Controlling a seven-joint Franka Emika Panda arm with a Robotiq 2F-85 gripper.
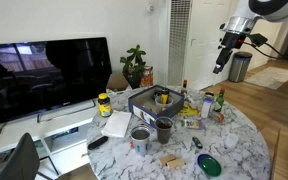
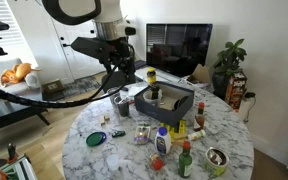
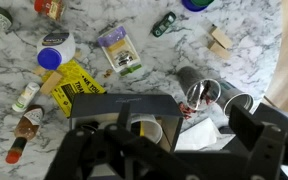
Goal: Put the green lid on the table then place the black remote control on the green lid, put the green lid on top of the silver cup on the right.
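The green lid lies flat on the marble table near its front edge; it also shows in an exterior view and at the top edge of the wrist view. The black remote control lies at the table's edge, next to white paper. Two silver cups stand side by side mid-table; the wrist view shows them below me. My gripper hangs open and empty, high above the table.
A black tray holding a cup sits at the table's centre. Sauce bottles, a white bottle, a yellow packet, a green toy car and a wooden block are scattered about. A TV stands behind.
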